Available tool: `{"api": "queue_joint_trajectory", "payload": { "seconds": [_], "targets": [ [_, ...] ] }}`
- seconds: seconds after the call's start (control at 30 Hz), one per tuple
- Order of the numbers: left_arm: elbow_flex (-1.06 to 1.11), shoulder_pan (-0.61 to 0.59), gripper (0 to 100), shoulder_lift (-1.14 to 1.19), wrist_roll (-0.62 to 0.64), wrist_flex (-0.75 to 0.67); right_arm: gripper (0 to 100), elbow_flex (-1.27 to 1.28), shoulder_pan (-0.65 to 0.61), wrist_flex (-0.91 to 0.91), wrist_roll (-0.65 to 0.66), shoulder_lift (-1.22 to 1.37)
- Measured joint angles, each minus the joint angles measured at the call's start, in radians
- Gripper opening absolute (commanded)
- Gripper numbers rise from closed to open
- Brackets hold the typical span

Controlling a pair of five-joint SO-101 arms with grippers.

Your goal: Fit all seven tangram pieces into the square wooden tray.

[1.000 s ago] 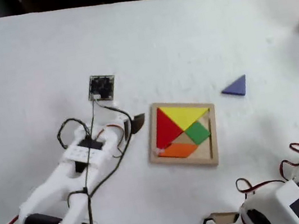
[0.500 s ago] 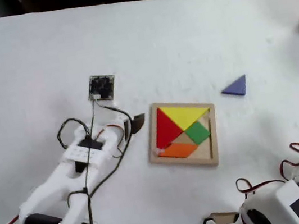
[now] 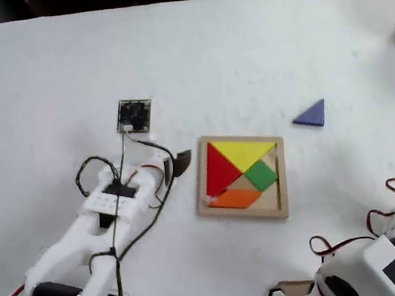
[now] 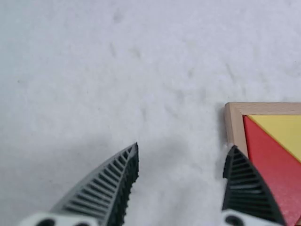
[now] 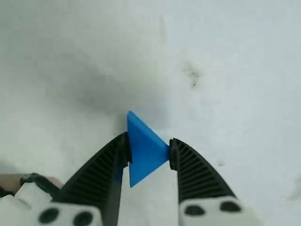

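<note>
I have my left claw [image 4: 183, 149] released over the tabletop [image 3: 242, 51] just beside the tray [image 3: 201, 180], my right claw [image 5: 148, 140] grasping a blue triangle [image 5: 143, 151], and a second bluish triangle [image 3: 312, 115] lying apart from the tray.

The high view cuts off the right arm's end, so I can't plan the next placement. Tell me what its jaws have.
Observer: The right arm's jaws are shut on a blue triangle, one jaw against each side.
Operator: Now report the left arm's jaws.
Observer: They stand open with nothing between them, above bare table.
Operator: Place them against the tray.
Observer: One jaw tip sits just outside the tray rim, near the corner by the red piece; I cannot tell whether it touches.
</note>
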Motion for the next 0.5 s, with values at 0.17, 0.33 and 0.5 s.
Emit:
{"api": "queue_joint_trajectory", "payload": {
  "seconds": [0.17,0.33,0.5],
  "targets": [
    [0.0,0.0,29,0.0,0.0,0.0,1.8,-0.031,-0.133,0.126,-0.003,0.0],
    [0.0,0.0,29,0.0,0.0,0.0,1.8,-0.078,-0.327,0.15,-0.117,0.0],
    [0.0,0.0,29,0.0,0.0,0.0,1.8,-0.143,-0.514,0.152,-0.305,0.0]
  ]
}}
